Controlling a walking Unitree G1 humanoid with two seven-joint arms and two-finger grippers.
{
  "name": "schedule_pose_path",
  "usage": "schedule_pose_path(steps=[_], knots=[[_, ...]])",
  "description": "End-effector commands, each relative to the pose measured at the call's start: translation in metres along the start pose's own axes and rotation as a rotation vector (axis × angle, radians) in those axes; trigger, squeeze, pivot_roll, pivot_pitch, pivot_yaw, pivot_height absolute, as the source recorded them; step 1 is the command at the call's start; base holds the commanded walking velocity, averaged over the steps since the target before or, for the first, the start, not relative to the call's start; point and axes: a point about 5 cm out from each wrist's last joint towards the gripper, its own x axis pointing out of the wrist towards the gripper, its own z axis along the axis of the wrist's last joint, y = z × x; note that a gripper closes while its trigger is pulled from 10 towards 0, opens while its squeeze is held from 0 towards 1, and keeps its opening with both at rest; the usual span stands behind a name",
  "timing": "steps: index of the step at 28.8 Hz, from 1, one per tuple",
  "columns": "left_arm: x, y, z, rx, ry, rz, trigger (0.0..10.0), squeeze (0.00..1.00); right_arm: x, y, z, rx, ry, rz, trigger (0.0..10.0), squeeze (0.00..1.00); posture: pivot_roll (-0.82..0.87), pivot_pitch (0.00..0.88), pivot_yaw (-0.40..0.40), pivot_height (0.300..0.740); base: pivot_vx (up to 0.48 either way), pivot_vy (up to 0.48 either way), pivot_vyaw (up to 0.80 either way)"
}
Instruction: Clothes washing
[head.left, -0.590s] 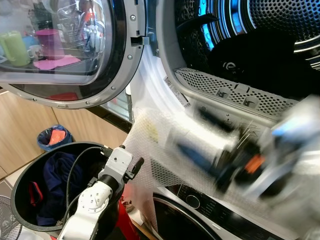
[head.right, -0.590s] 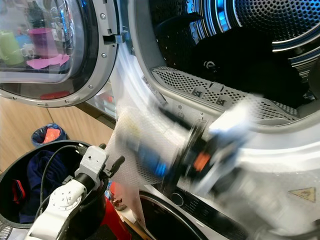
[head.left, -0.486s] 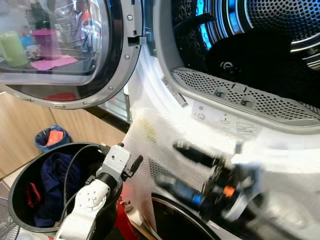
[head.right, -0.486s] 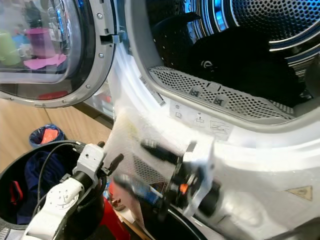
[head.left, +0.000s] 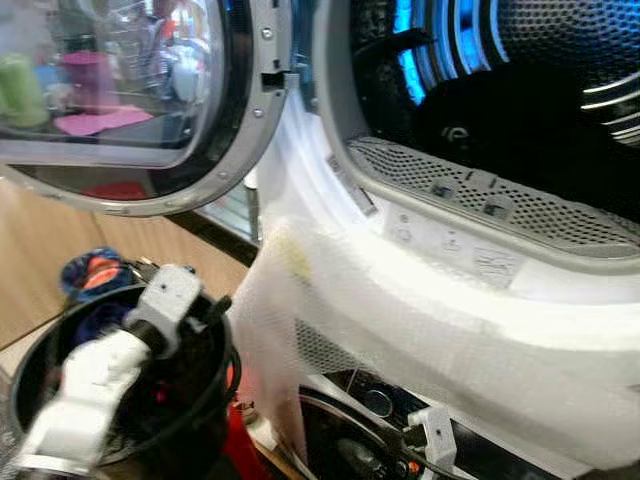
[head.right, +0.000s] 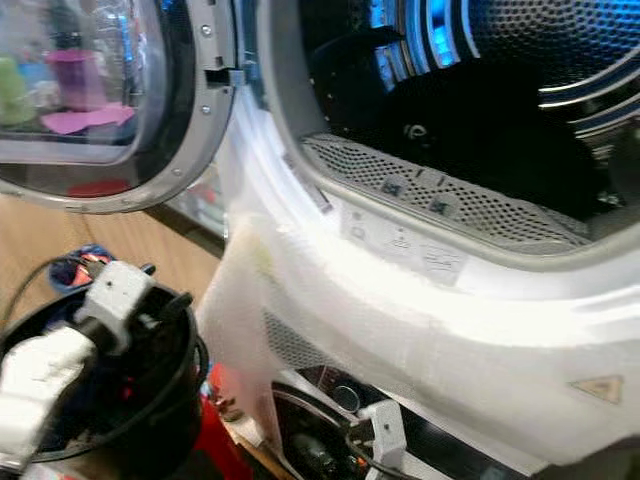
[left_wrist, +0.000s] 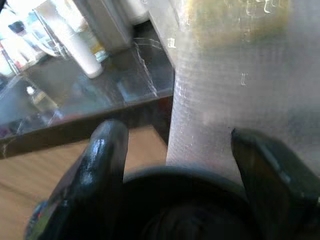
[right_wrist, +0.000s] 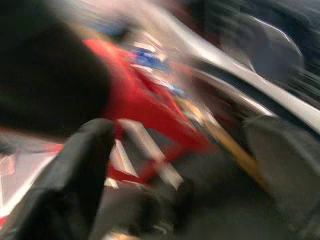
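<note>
White bubble wrap (head.left: 400, 330) is seen draped over the front of the upper machine, hanging below the rim of its open drum (head.left: 520, 110). Dark clothing (head.right: 480, 130) is seen lying inside the drum, behind a perforated grey strip (head.left: 480, 195) along the lower edge of the opening. The round door (head.left: 130, 100) is swung open to the robot's left, and coloured objects are seen through its glass. A second machine (head.right: 330, 440) is partly seen beneath the wrap, with a dark round door and a small dial.

A black laundry basket (head.left: 215, 385) is placed low at the left, just beside the hanging wrap. Its contents are blurred; dark blue cloth (head.left: 100, 320) and a spot of red can just be made out. The left gripper (head.left: 215, 305) is held over the basket's rim, and its arm is blurred. In the left wrist view the left gripper (left_wrist: 177, 175) is shown with its two black fingers (left_wrist: 107, 165) set wide apart and nothing between them; the basket rim and the wrap are seen beyond.

The right gripper (right_wrist: 175, 165) is recorded in the right wrist view, heavily blurred, with its fingers apart and empty, facing a red object (right_wrist: 145, 105). Part of the right arm (head.left: 430, 440) is seen low before the lower machine.
</note>
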Motion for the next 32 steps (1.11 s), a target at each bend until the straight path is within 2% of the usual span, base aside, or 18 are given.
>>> schedule_pose_path(steps=[1,3,4,7,10,11,14,16,21,24,27,32], knots=[[-0.010,0.001,-0.002,0.050,0.056,-0.143,10.0,0.00,0.002,-0.021,-0.010,0.035,0.023,-0.153,10.0,0.00,0.23,0.081,-0.053,0.740,0.000,0.000,0.00],[-0.019,0.009,-0.007,0.085,0.126,-0.207,10.0,0.00,0.003,-0.031,-0.023,0.042,0.067,-0.241,10.0,0.00,0.24,0.077,-0.055,0.740,0.000,0.000,0.00],[-0.023,0.014,-0.010,0.066,0.163,-0.239,10.0,0.00,0.003,-0.037,-0.034,0.061,0.112,-0.318,10.0,0.00,0.26,0.073,-0.051,0.740,0.000,0.000,0.00],[-0.026,0.016,-0.016,0.070,0.213,-0.289,10.0,0.00,0.006,-0.038,-0.044,0.080,0.142,-0.343,10.0,0.00,0.26,0.069,-0.054,0.740,0.000,0.000,0.00],[-0.027,0.018,-0.025,0.125,0.283,-0.321,10.0,0.00,0.010,-0.034,-0.051,0.072,0.158,-0.349,10.0,0.00,0.26,0.069,-0.054,0.740,0.000,0.000,0.00],[-0.025,0.018,-0.027,0.126,0.285,-0.315,10.0,1.00,0.010,-0.034,-0.052,0.070,0.160,-0.355,10.0,0.00,0.26,0.065,-0.055,0.740,0.000,0.000,0.00],[-0.013,0.018,-0.036,0.120,0.293,-0.274,10.0,1.00,0.011,-0.037,-0.054,0.084,0.161,-0.413,10.0,0.00,0.26,0.062,-0.057,0.740,0.000,0.000,0.00],[-0.003,0.003,-0.040,0.078,0.270,-0.325,10.0,1.00,0.012,-0.035,-0.055,0.074,0.162,-0.417,10.0,0.00,0.26,0.055,-0.063,0.740,0.000,0.000,0.00],[0.018,-0.013,-0.049,0.071,0.287,-0.377,10.0,1.00,0.012,-0.034,-0.061,0.045,0.192,-0.426,10.0,0.00,0.26,0.051,-0.072,0.740,0.000,0.000,0.00],[0.023,-0.017,-0.050,0.055,0.277,-0.395,10.0,1.00,0.012,-0.035,-0.061,0.043,0.188,-0.430,10.0,0.00,0.26,0.055,-0.077,0.740,0.000,0.000,0.00],[0.034,-0.025,-0.060,0.088,0.325,-0.430,10.0,1.00,0.011,-0.036,-0.060,0.036,0.181,-0.444,10.0,0.00,0.24,0.058,-0.080,0.740,0.000,0.000,0.00],[0.041,-0.026,-0.064,0.099,0.343,-0.437,10.0,1.00,0.010,-0.040,-0.056,0.032,0.154,-0.462,10.0,0.00,0.22,0.063,-0.090,0.740,0.000,0.000,0.00]])
